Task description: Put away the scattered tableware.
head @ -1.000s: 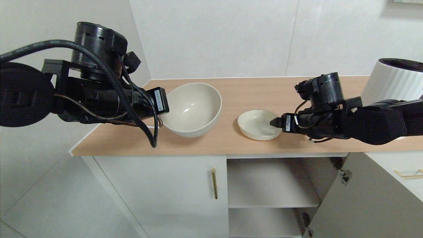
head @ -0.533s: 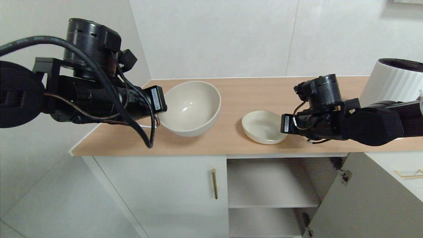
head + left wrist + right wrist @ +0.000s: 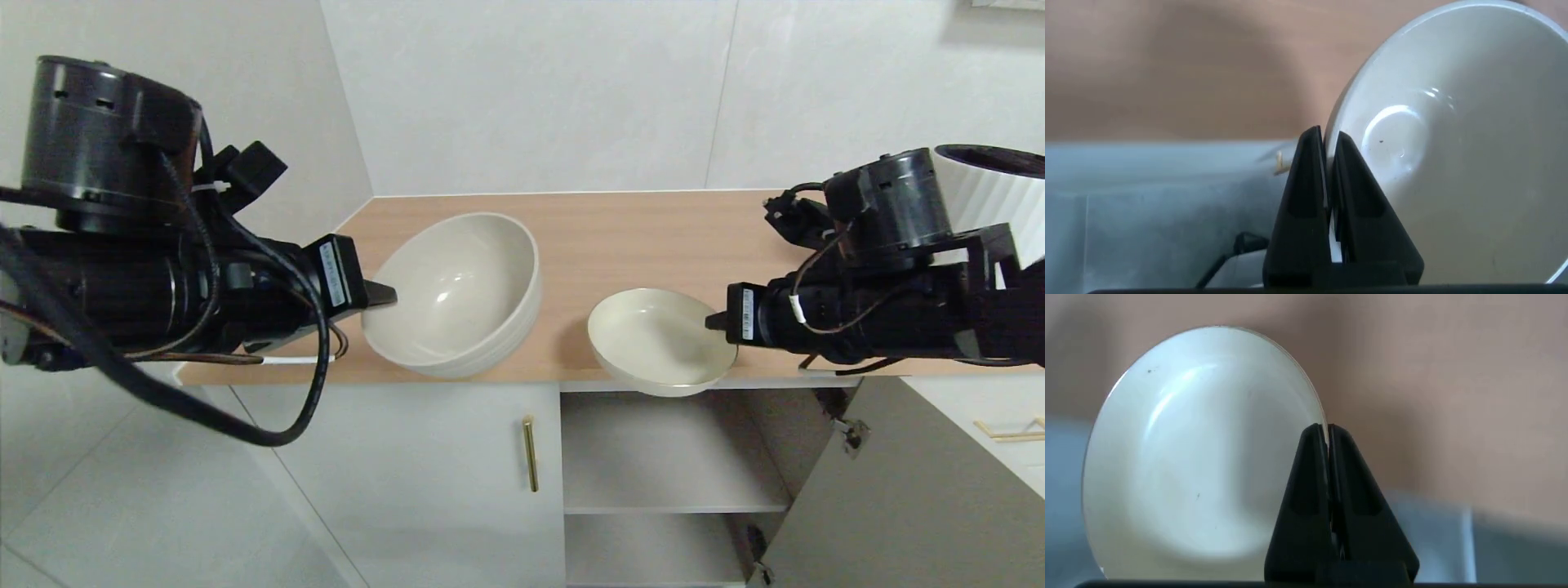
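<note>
Clamping the rim of the big bowl, the left end effector holds it raised; the right end effector pinches the small dish; nothing is in the cabinet yet.

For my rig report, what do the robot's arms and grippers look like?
The left arm and right arm are matte black, with cylindrical joint housings and a white wrist label each. A thick black cable loops off the left arm. The left gripper and right gripper are narrow black wedges.
</note>
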